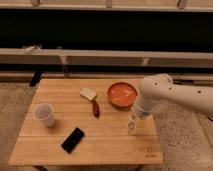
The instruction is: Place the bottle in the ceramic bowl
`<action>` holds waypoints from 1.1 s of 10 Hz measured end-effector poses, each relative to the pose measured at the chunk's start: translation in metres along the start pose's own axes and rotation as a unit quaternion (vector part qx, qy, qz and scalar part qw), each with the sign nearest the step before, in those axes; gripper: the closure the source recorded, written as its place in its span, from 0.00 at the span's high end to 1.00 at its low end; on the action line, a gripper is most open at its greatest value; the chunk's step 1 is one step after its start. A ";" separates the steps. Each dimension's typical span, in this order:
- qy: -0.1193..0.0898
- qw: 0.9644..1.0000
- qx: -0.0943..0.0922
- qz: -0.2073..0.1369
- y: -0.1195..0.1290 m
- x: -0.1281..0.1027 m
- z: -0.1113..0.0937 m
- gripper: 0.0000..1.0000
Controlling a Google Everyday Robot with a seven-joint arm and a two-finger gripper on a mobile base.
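The bottle (pixel 132 126) is small, slim and whitish and stands upright on the wooden table (pixel 60 150), near its right edge. The gripper (pixel 136 120) comes down from the white arm right over the bottle and is open well above its top. The ceramic bowl (pixel 121 93) is orange-red, round and shallow, and sits just behind and to the left of the bottle, at the table's back right. The arm covers part of the bowl's right rim.
A translucent white cup (pixel 45 114) stands at the left. A black phone (pixel 73 139) lies at the front left. A pale sponge-like block (pixel 88 93) and a dark red object (pixel 95 108) lie mid-table. A railing and dark wall run behind.
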 end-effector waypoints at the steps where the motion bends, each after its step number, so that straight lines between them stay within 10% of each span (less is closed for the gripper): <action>1: 0.004 1.000 -0.001 -0.003 0.000 -0.002 0.000 0.58; 6: 0.019 1.000 -0.001 -0.016 0.001 -0.008 -0.001 0.06; 11: 0.031 0.998 0.047 -0.037 -0.037 -0.021 -0.040 0.00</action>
